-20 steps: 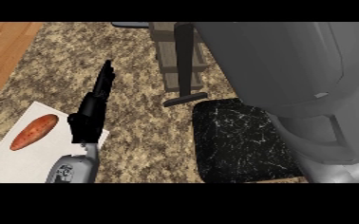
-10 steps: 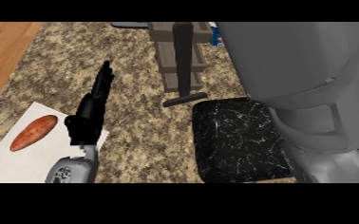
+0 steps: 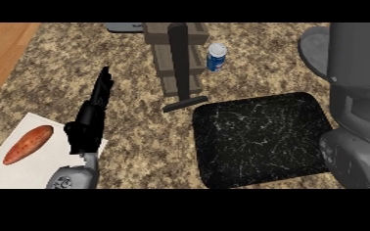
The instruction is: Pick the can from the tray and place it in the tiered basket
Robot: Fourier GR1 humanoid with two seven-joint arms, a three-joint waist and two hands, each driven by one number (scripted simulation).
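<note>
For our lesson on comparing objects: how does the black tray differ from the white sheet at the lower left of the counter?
The black tray is dark with fine white veining; the white sheet is plain and pale. The tray has rounded corners and carries nothing in view; the sheet has a sharp corner and bears an orange sweet potato. The tray is partly hidden by the grey arm on its right; the sheet is cut off by the picture's edge. Both lie flat on the speckled counter.

You have the left hand (image 3: 85,127) on view as a slim black unit — matte, narrow, its fingers (image 3: 104,80) tapering to a thin dark tip. Below it the left forearm (image 3: 72,177) is pale grey with a rounded casing and a faint circular marking. At the right edge you see large grey casings (image 3: 347,103) — smooth, rounded, darker between segments.
</note>
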